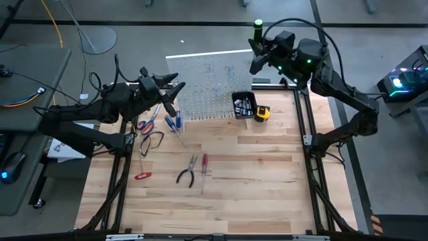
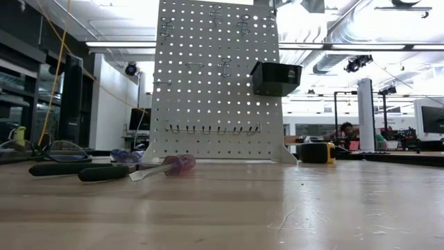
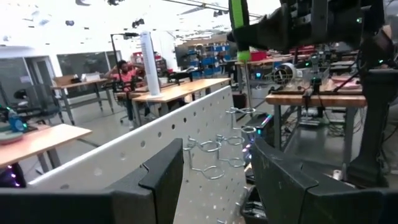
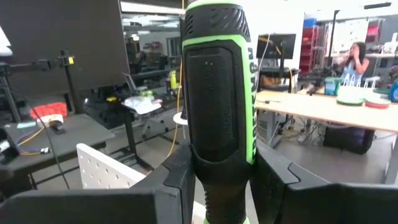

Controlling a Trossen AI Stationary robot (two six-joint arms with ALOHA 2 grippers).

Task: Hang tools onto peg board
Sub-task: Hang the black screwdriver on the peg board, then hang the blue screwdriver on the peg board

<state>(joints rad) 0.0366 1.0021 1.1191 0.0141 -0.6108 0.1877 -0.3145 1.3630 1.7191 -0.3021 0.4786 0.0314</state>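
While most of the tools lie loose on the desk (image 1: 267, 194), the right hand (image 1: 257, 41) is clenched on the green-black screwdriver (image 4: 219, 118), holding it upright above the far top corner of the board (image 1: 208, 87). In the right wrist view the handle fills the gap between the two fingers (image 4: 177, 171), which press it from both sides, and a white corner of the board shows just below.

The left hand (image 1: 172, 90) hovers over the board's left edge with its fingers spread and nothing between them. In its wrist view the wire ring hooks (image 3: 211, 152) stick out from the board, and the screwdriver shows beyond them in the other hand.

The step in hand looks like hanging this screwdriver. The next move probably calls for bringing it down over one of the ring hooks, keeping the shaft vertical, and threading the tip through the ring so the handle seats on it. I cannot see the shaft tip, so how it lines up with a ring is unclear.

Left on the desk by the board's left foot are blue screwdrivers (image 1: 171, 124) and scissors (image 1: 147, 124), with pliers (image 1: 188, 170) and a red screwdriver (image 1: 204, 165) nearer the middle and a red T-handled tool left of the pliers. The black bin (image 1: 243, 104) hangs on the board, the tape measure (image 1: 261, 113) just beside it.
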